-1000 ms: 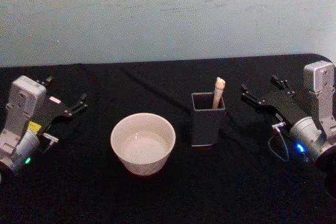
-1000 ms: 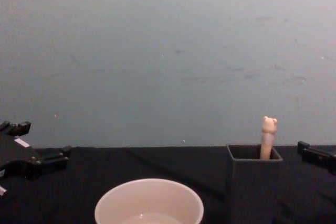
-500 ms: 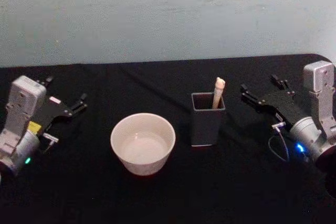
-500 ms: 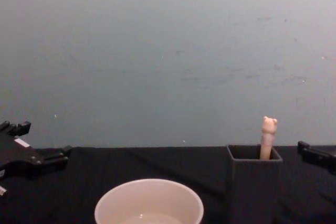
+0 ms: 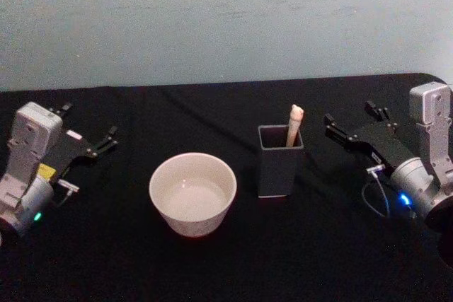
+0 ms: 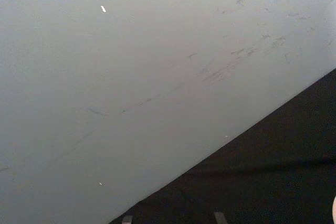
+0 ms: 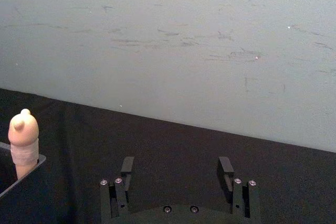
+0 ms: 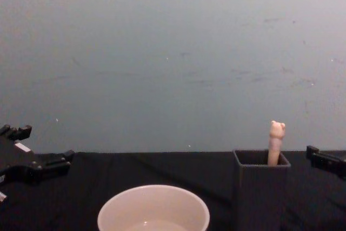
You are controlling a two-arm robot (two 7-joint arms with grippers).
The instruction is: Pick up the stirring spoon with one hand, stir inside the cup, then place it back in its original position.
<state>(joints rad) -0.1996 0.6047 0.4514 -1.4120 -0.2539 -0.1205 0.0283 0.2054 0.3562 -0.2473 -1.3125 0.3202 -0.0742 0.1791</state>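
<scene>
The stirring spoon point(image 5: 294, 124) stands upright in a dark grey square holder point(image 5: 280, 164), its beige bear-head handle point(image 8: 277, 138) poking out above the rim; its bowl is hidden inside. In the right wrist view the spoon handle point(image 7: 23, 139) shows close by. The cream-white cup point(image 5: 192, 192) sits left of the holder, with clear liquid in it. My right gripper point(image 5: 348, 112) hovers right of the holder, open and empty, its fingers point(image 7: 127, 167) well apart. My left gripper point(image 5: 90, 120) hovers at the far left, open and empty, away from the cup point(image 8: 153, 208).
A black cloth covers the table point(image 5: 226, 259). A plain pale wall point(image 5: 226, 19) rises behind the table's far edge. Bare cloth lies between the cup and the left arm, and in front of both objects.
</scene>
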